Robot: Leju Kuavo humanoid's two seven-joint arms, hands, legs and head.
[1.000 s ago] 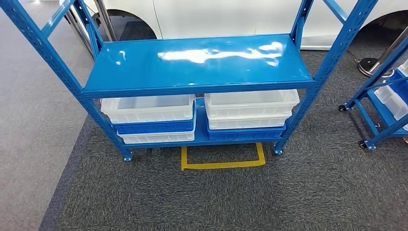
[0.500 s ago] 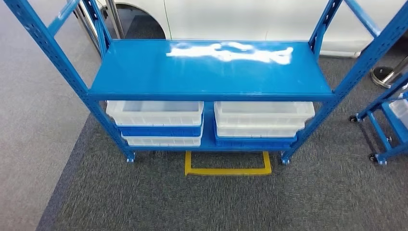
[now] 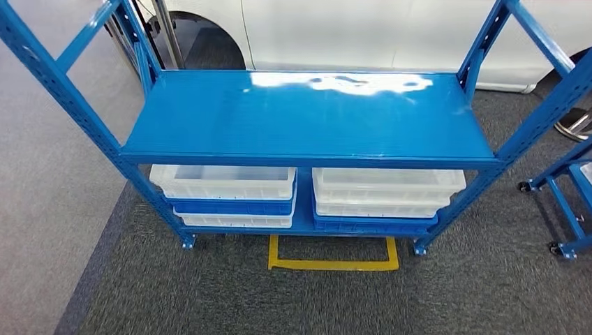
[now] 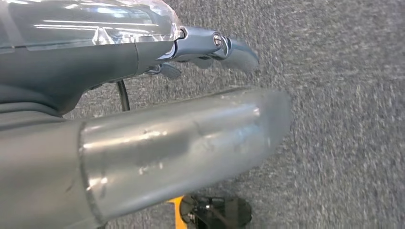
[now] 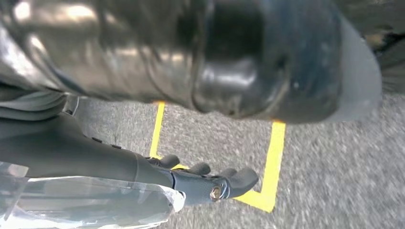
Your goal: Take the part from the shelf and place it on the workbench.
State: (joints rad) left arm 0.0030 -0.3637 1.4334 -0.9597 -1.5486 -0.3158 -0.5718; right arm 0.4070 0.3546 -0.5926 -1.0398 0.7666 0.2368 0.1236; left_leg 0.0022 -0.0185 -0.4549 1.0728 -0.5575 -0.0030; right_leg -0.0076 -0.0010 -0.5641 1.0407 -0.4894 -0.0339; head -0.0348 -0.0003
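While I walk closer, my whole head view shifts: against the picture from a second ago the blue shelf (image 3: 307, 150) sits lower and squarer before me, so it is my camera that moves, not the rack. At the shelf's left end, under the top board, a white tray (image 3: 223, 183) rests on a blue tray (image 3: 234, 206), with another white one beneath. My left hand (image 4: 210, 47) hangs at my side over grey carpet (image 3: 209, 300); its fingers look loosely extended and hold nothing, so I judge them apart. The top board itself (image 3: 307, 115) shines with glare. On the floor at the shelf's front edge, yellow tape (image 3: 334, 264) marks a standing box. At the right end sits a second stack of trays (image 3: 387, 188). My right hand (image 5: 210, 183) hangs over the tape, fingers slightly curled, holding nothing. I cannot see the part; it may lie in a tray. My judgement: still approaching, grasp not begun.
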